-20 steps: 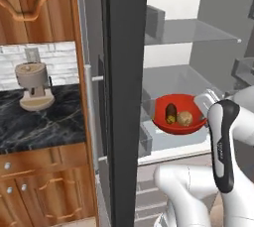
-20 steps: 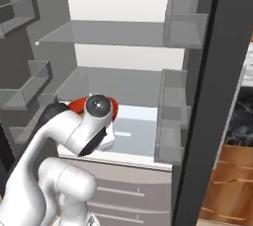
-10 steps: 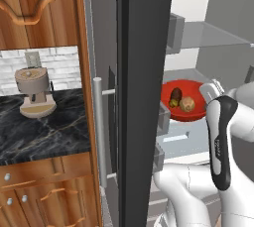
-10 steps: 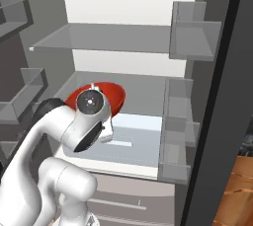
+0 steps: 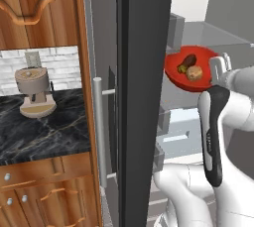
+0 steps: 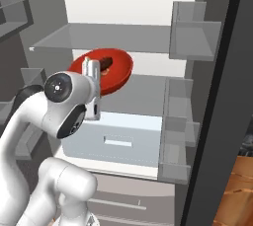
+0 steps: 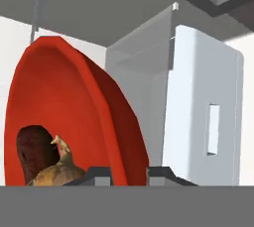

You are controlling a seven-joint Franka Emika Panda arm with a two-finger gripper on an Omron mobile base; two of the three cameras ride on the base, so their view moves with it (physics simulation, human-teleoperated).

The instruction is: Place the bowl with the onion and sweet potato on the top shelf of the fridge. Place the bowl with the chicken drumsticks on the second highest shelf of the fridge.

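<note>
Gripper (image 7: 128,172) clamped on red bowl (image 6: 111,67) rim | onion (image 5: 194,73), sweet potato (image 5: 186,62) aboard | raised in front of fridge (image 6: 128,8) shelves, near top-shelf height (image 6: 113,36) | shelving pending; drumstick bowl untouched

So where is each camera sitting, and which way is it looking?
Left base view: sits behind the arm on its left, looking forward past the dark grey fridge door at the round red bowl; the white arm rises at lower right.
Right base view: sits behind on the right, looking into the pale fridge interior at the clear glass top shelf; the arm rises at lower left.
Hand view: rides on the hand, looking along the gripper, which is shut on the bowl's rim.
All three share the red bowl.
</note>
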